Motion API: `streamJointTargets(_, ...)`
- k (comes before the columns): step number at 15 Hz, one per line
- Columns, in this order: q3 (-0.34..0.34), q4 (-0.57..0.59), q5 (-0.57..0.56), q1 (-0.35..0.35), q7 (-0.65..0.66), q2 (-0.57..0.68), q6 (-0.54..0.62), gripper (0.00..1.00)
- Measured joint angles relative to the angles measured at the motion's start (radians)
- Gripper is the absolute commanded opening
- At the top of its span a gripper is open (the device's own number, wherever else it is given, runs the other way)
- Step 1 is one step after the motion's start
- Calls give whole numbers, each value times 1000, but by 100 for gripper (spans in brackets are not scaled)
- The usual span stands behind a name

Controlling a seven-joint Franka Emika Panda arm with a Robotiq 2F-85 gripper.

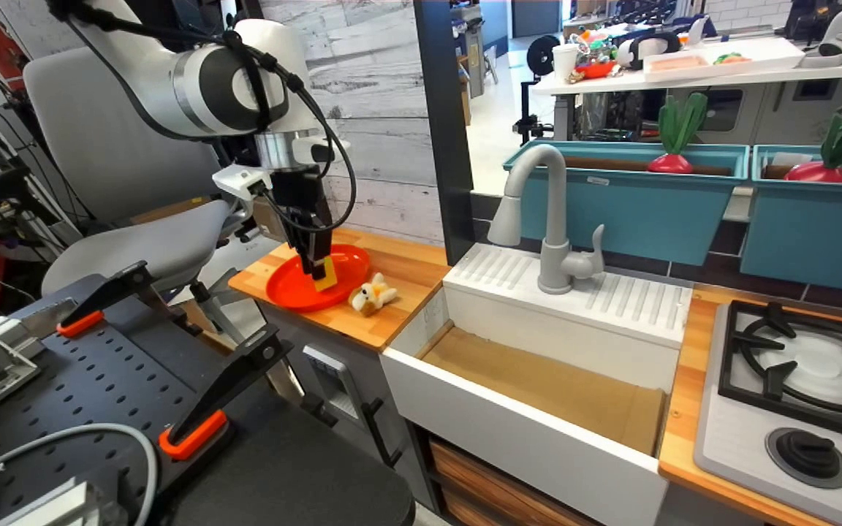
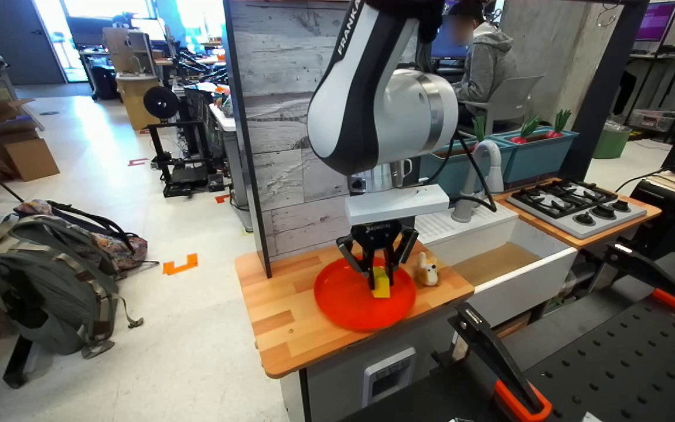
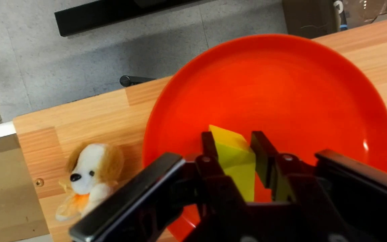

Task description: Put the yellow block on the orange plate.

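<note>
While the tool [image 2: 381, 281] grips the yellow block [image 3: 236, 161] — jaws closed to its width — the orange plate [image 3: 281, 90] lies straight below, block slightly off-centre over it. Can't tell if they touch; likely next: ease down if needed, release.

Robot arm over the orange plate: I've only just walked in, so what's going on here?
A Franka Panda arm is there to put the yellow block on the orange plate. Its gripper is low over the plate, the block between its fingers; whether the block is gripped or rests on the plate, I can't tell. A plush dog is on the wooden counter beside the plate.
</note>
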Motion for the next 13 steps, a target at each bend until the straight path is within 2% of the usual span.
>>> streamJointTargets(2, -12, 2, -22, 9, 2, 12, 0, 74)
streamJointTargets(5, -16, 6, -28, 9, 2, 20, 0, 97)
streamJointTargets(9, -17, -11, -37, 22, 2, -6, 12, 100)
streamJointTargets(13, -7, -129, -38, 54, 4, -135, 57, 100)
